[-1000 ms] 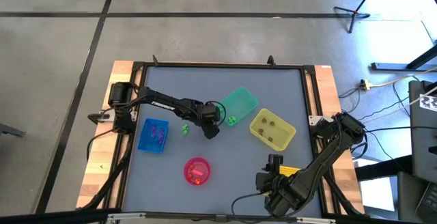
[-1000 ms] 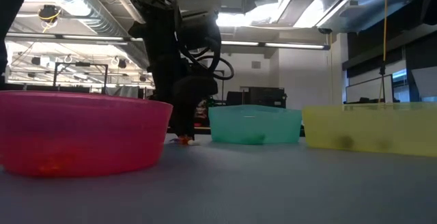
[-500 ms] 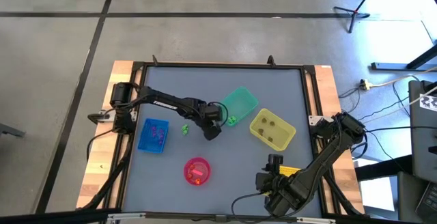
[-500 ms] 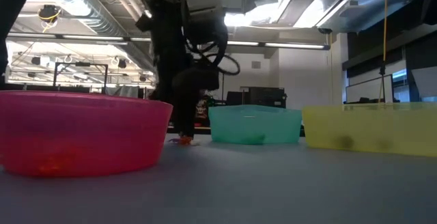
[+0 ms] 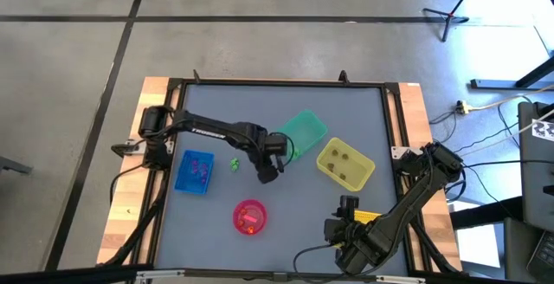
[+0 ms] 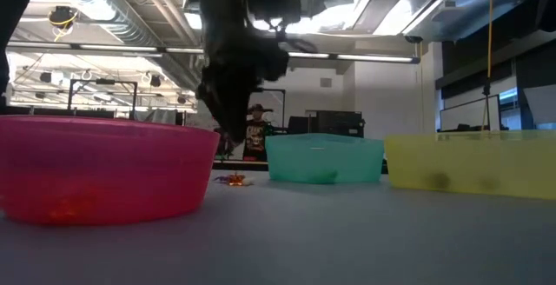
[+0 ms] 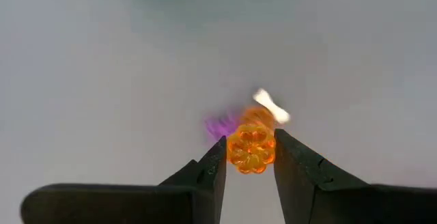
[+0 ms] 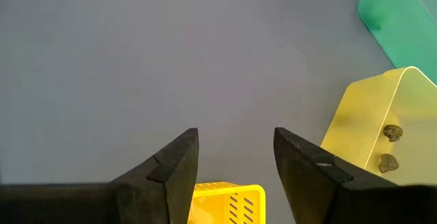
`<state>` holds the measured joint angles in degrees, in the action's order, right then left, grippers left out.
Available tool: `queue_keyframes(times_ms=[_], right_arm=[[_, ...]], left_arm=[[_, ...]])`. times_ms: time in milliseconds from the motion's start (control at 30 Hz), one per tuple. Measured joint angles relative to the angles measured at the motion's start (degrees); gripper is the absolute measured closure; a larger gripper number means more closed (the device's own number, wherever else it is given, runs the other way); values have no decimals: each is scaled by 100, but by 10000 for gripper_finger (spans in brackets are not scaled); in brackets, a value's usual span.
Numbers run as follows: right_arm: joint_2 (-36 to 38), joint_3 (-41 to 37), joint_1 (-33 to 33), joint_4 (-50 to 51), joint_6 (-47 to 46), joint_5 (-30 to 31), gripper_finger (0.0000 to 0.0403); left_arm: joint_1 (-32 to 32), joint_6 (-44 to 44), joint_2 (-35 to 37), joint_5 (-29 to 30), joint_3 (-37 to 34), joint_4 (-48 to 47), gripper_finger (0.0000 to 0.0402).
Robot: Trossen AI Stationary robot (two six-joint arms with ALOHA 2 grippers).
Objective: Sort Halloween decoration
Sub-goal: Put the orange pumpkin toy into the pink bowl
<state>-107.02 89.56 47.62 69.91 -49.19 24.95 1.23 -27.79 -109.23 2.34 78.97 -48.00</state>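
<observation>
Near the middle of the grey surface (image 5: pixel 286 223), the left tool (image 5: pixel 271 175) hangs a little above the top, its fingers (image 7: pixel 212 171) clamped on a small orange pumpkin (image 7: pixel 251 149). Under it, on the surface, lie a second orange trinket (image 7: pixel 257 117), a white bone (image 7: pixel 271 106) touching it and a blurred purple trinket (image 7: pixel 218 126) just beside; in the low view this little heap (image 6: pixel 231 179) shows between the pink bowl (image 6: pixel 104 168) and the green bin (image 6: pixel 324 157).

Across the surface from above, the blue bin (image 5: pixel 195 172) sits toward the left arm's base with purple pieces inside. A green trinket (image 5: pixel 234 163) lies on the bare surface between the blue bin and the left tool. More green pieces (image 5: pixel 294 152) lie in the green bin just beside the arm. Beyond it stands the yellow bin (image 5: pixel 344 164), holding dark grey pieces (image 8: pixel 387 147). The pink bowl, nearer the front edge, holds orange pieces (image 5: pixel 251 221).

At the front right corner the right tool (image 8: pixel 235 157) waits with its fingers apart and empty, over a yellow slotted basket (image 8: pixel 225 203).
</observation>
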Motion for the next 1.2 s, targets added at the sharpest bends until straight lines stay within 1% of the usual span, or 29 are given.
queue_keyframes(times_ms=[200,400,733,833,1067,1200], right_arm=[[0,0,-1,-1,0,-2,214],[0,0,0,0,0,-2,214],[0,0,-2,0,0,-2,214],[0,0,-2,0,0,-2,214],[0,0,-2,0,0,2,214],[0,1,-1,-1,0,3,214]], left_arm=[[-450,-2,4,-452,413,-605,321],[-1036,-142,11,-722,633,-690,321],[-1968,-453,11,-783,637,-698,321],[-2243,-503,11,-661,637,-681,321],[-2719,-439,11,356,637,-678,321],[-2826,-190,11,598,638,-675,318]])
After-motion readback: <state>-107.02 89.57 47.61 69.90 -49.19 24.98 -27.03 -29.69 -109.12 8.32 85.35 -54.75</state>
